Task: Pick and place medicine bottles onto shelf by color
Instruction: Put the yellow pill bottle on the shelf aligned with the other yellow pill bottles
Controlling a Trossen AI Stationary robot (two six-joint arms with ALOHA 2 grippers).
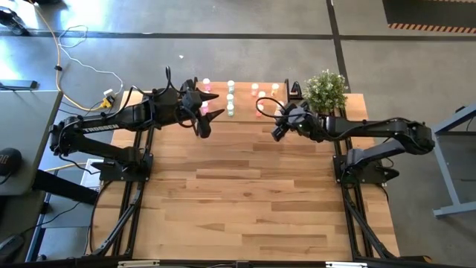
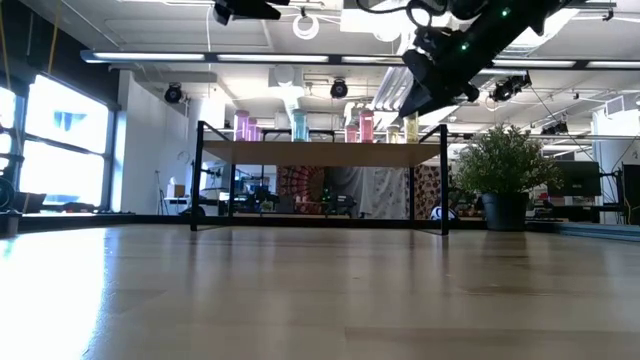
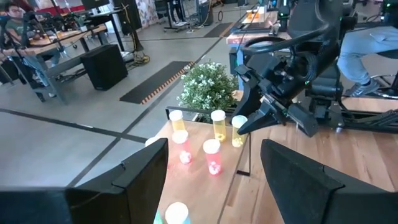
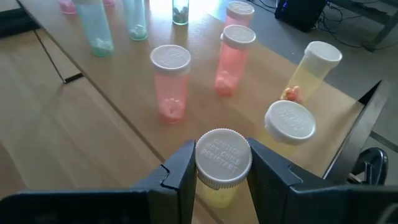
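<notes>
- Already, most medicine bottles stand on the shelf (image 1: 245, 112) at the desk's (image 1: 245, 193) far edge, grouped by color: pink and green toward the left, red-orange (image 4: 170, 83) in the middle, yellow (image 4: 312, 70) toward the right beside the potted plant (image 1: 326, 91).
- Judged from this, sorting is nearly complete; one bottle remains to be set down.
- Right gripper (image 4: 219, 163): above the shelf's right end, jaws closed on a yellow bottle (image 4: 222, 167), upright, white cap between them.
- Left gripper (image 3: 214, 171): above the shelf's left part, jaws wide apart, holding nothing.
</notes>
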